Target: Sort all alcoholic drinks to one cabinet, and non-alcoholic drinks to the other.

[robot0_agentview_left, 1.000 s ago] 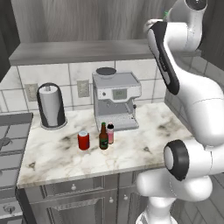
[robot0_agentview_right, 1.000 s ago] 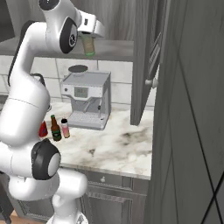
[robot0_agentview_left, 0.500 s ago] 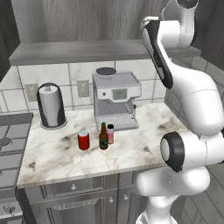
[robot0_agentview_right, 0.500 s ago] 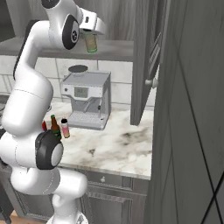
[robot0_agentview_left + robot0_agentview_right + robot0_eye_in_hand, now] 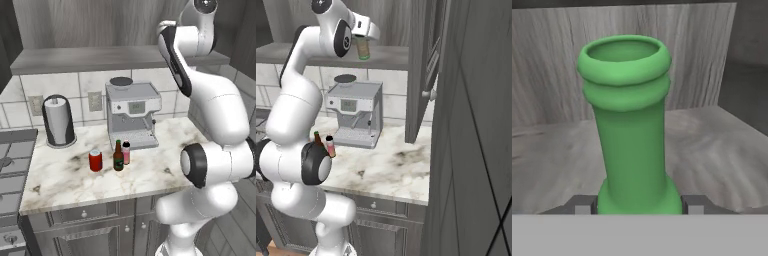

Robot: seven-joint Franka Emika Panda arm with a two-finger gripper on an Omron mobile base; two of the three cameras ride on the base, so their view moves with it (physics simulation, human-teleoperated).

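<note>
Right base view shows the open wall cabinet [image 5: 381, 56] with the arm raised to its shelf floor, the hand [image 5: 363, 44] clenched on the green bottle [image 5: 363, 49], which hangs at the shelf's front lip. Likely risks: the bottle's base could catch that lip, or a tilted release could topple it. On the bench [image 5: 150, 165], the red can [image 5: 95, 160], brown bottle [image 5: 118, 156] and pink bottle [image 5: 126, 152] stand close together; reaching for one could knock another over.
</note>
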